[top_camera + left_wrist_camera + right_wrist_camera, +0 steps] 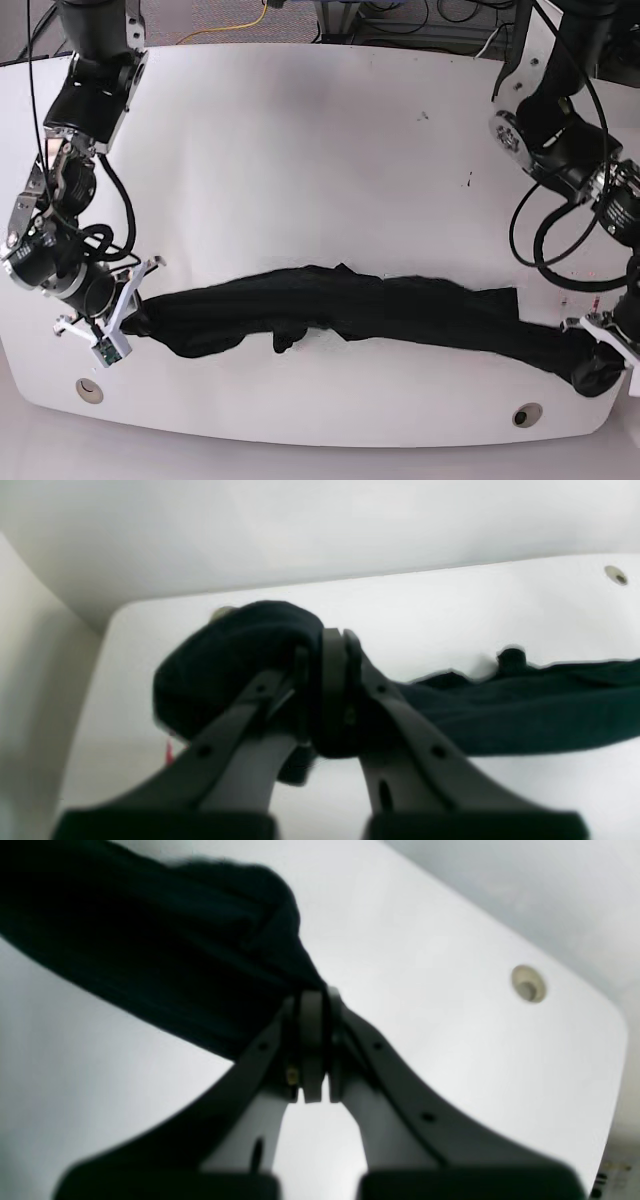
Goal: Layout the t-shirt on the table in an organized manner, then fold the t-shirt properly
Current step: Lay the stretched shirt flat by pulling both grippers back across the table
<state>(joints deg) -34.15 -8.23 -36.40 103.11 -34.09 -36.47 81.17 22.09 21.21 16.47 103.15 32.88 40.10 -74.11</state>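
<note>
both end effectors (332,680) (315,1040) clamp the stretched t-shirt's (340,310) ends.

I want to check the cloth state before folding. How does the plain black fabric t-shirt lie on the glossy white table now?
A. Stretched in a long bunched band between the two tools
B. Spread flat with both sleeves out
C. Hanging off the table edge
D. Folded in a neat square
A: in the base view the plain black fabric t-shirt runs as a narrow crumpled band across the glossy white table, from the right tool to the left tool, each shut on one end.
</note>
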